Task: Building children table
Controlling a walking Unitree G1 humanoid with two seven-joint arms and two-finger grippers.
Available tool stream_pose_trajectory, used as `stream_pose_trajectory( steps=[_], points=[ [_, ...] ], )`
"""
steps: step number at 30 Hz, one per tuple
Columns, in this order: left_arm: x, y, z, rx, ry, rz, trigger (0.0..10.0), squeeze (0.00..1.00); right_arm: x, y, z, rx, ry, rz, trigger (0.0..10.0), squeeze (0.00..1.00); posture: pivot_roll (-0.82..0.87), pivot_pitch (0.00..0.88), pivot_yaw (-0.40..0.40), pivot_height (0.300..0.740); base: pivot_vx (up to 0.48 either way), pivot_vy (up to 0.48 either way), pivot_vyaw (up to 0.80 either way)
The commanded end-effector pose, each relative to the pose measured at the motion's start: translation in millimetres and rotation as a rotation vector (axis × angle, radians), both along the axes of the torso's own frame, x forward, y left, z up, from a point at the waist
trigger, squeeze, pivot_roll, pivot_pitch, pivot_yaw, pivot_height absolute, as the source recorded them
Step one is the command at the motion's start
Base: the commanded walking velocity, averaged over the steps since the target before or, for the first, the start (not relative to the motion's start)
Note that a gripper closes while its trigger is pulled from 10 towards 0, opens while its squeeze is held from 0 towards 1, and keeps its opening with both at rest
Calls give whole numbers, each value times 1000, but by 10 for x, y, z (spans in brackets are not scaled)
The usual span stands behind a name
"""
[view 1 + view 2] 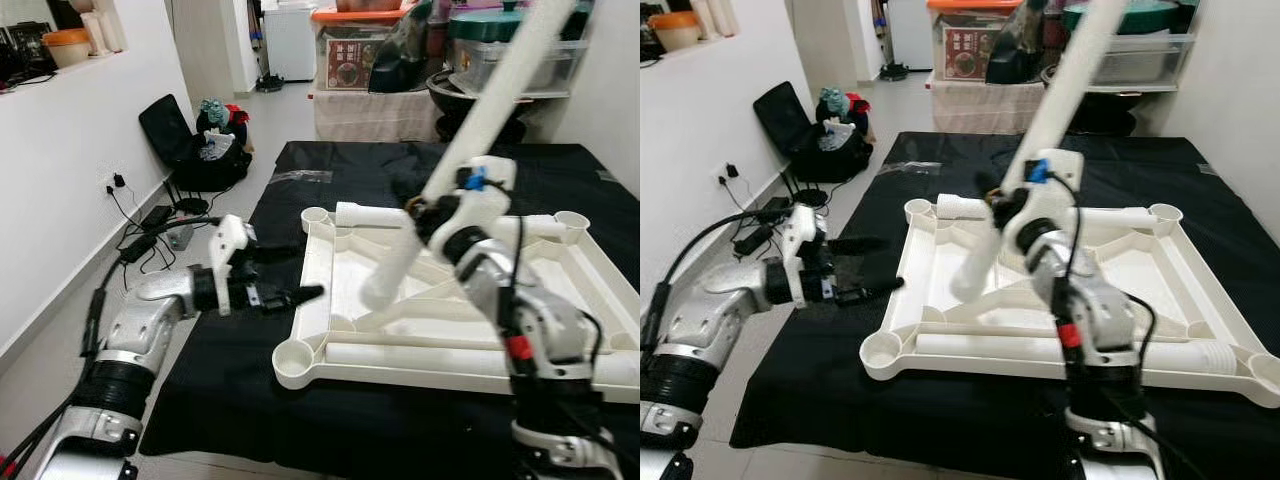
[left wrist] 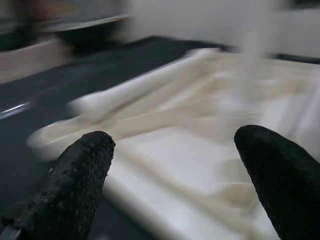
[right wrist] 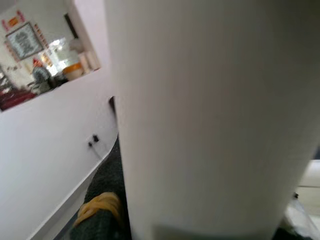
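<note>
The white children's table top point(image 1: 400, 365) lies upside down on a black cloth point(image 1: 230, 400), with round sockets at its corners point(image 1: 291, 357). My right gripper point(image 1: 432, 214) is shut on a long white leg tube point(image 1: 490, 100). The tube is tilted, its lower end point(image 1: 377, 288) inside the frame near the left side and its upper end pointing up and back to the right. In the right wrist view the tube point(image 3: 210, 115) stands close in front. My left gripper point(image 1: 305, 272) is open beside the table top's left rim; its fingers point(image 2: 75, 185) hold nothing.
The cloth's front edge runs close to me. On the floor to the left are cables with a power strip point(image 1: 160, 235) and a black bag point(image 1: 195, 150) against the white wall. Storage boxes and tubs point(image 1: 365, 50) stand behind the cloth.
</note>
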State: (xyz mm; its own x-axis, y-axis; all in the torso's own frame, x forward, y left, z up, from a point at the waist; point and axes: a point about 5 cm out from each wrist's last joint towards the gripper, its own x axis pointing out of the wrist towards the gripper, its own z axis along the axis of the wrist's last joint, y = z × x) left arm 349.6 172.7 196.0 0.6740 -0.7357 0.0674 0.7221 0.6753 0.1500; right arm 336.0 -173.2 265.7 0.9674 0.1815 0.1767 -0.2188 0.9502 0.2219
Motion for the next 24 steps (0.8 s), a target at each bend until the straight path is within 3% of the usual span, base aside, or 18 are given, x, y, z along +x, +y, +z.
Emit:
stream_pose_trajectory(
  steps=[1, 3, 4, 6, 11, 17, 24],
  points=[
    [40, 177, -43, -15, 17, 165, 10000, 0, -22, -17, 59, 11, -43, -7, 0, 0, -12, 0, 32, 740, 0, 0, 0],
    [40, 177, -43, -15, 17, 165, 10000, 0, -22, -17, 59, 11, -43, -7, 0, 0, -12, 0, 32, 740, 0, 0, 0],
    [-25, 215, -141, -53, 51, 224, 10000, 0, -44, -44, 85, 22, -71, -29, 0, 0, -1, 0, 21, 740, 0, 0, 0],
    [-89, 188, -173, -74, 64, 245, 10000, 0, -57, -54, 91, 15, -89, -59, 0, 0, 8, 0, 12, 740, 0, 0, 0],
    [-104, 182, -148, -110, 58, 274, 10000, 0, -63, -39, 70, 11, -91, -68, 0, 0, 13, 0, 9, 740, 0, 0, 0],
    [-74, 162, -112, -144, 43, 310, 10000, 0, -82, 31, 16, 18, -90, -50, 0, 0, 22, 0, 4, 740, 0, 480, 0],
    [-55, 133, -137, -174, 59, 373, 10000, 0, -128, 90, -56, 15, -77, -17, 0, 0, 13, 0, 6, 740, 0, 461, -515]
  ],
)
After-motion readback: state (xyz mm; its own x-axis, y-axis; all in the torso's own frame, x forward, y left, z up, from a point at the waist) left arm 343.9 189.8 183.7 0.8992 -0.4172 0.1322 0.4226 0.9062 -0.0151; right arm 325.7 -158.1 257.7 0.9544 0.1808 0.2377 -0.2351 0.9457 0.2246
